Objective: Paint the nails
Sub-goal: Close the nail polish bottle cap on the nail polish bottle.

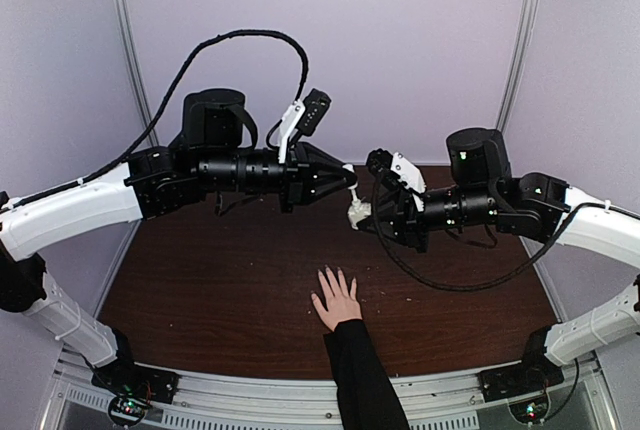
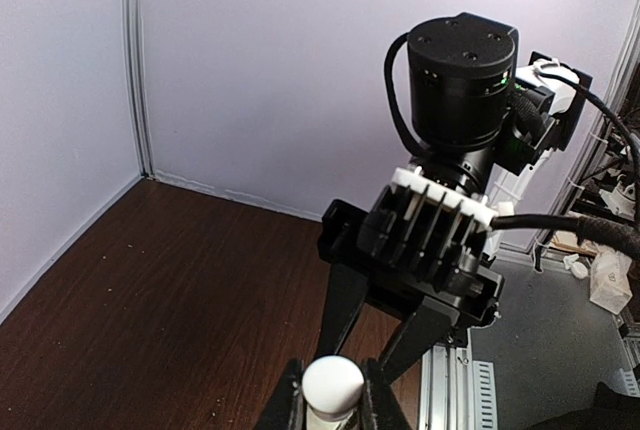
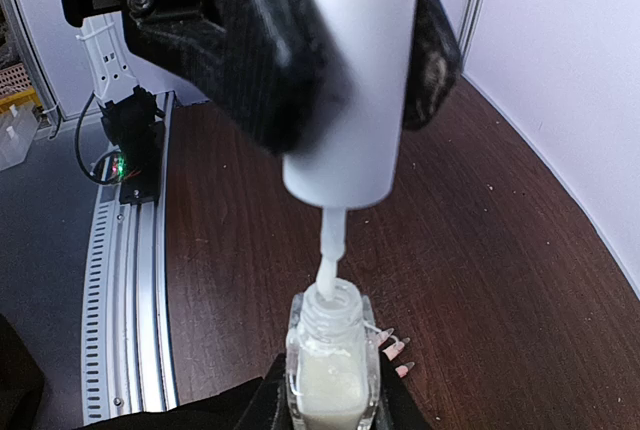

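Note:
A light-skinned hand (image 1: 337, 300) in a black sleeve lies flat on the dark wooden table, fingers spread. Its nails (image 3: 392, 347) peek out beside the bottle in the right wrist view. My right gripper (image 3: 330, 405) is shut on a small clear bottle (image 3: 332, 370) of pale polish, held in the air above and beyond the hand. My left gripper (image 2: 332, 395) is shut on the white cap (image 3: 350, 80). The cap's brush stem (image 3: 328, 250) reaches down into the bottle's open neck. In the top view the two grippers meet tip to tip at the bottle (image 1: 357, 214).
The brown table (image 1: 220, 290) is walled by pale panels at the back and sides. A metal rail (image 1: 300, 385) runs along the near edge between the arm bases. A black cable (image 1: 450, 280) hangs under the right arm.

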`<state>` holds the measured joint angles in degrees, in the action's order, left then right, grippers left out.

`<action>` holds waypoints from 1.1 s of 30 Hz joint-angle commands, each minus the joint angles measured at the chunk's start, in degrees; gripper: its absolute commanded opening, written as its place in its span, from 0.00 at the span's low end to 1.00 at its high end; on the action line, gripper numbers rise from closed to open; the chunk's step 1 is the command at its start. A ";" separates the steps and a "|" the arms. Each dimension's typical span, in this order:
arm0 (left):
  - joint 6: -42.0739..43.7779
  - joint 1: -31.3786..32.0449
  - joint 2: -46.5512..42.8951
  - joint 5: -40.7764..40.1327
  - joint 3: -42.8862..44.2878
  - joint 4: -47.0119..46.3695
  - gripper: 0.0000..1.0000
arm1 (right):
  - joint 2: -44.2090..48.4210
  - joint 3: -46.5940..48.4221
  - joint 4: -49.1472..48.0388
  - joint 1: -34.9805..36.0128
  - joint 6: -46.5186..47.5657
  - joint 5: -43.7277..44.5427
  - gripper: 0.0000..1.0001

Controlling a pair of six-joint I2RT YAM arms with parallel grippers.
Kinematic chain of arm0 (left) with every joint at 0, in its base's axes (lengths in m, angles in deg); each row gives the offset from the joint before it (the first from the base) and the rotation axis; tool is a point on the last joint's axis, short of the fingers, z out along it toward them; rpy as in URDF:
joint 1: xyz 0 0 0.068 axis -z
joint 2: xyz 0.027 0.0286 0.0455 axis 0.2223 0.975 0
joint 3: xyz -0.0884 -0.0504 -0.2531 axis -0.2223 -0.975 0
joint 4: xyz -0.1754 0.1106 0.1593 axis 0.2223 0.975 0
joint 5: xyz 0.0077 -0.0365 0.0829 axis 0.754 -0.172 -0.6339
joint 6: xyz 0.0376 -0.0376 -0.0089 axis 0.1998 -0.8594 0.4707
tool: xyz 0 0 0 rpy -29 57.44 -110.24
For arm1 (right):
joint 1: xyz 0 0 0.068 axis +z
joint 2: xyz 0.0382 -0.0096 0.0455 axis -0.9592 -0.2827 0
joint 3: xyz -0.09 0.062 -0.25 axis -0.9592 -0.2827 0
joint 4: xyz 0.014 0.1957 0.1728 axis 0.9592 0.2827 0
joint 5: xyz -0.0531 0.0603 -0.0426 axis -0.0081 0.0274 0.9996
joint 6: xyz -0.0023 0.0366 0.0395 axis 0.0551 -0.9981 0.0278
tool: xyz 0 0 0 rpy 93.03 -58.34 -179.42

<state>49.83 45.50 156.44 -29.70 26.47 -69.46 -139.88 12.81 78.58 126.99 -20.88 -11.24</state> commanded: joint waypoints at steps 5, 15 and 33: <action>0.02 0.35 0.93 0.37 -0.25 -2.69 0.00 | 1.45 1.43 -0.88 0.42 0.39 1.12 0.00; -0.30 0.39 1.02 0.12 -0.84 -2.71 0.00 | 2.01 1.34 -0.92 0.45 0.36 1.55 0.00; -1.39 0.34 2.37 2.34 -1.30 -4.06 0.00 | 1.71 1.87 -1.57 0.47 0.40 1.74 0.00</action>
<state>49.17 45.50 158.23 -28.67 25.64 -70.62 -139.11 12.81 78.55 126.99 -20.86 -10.19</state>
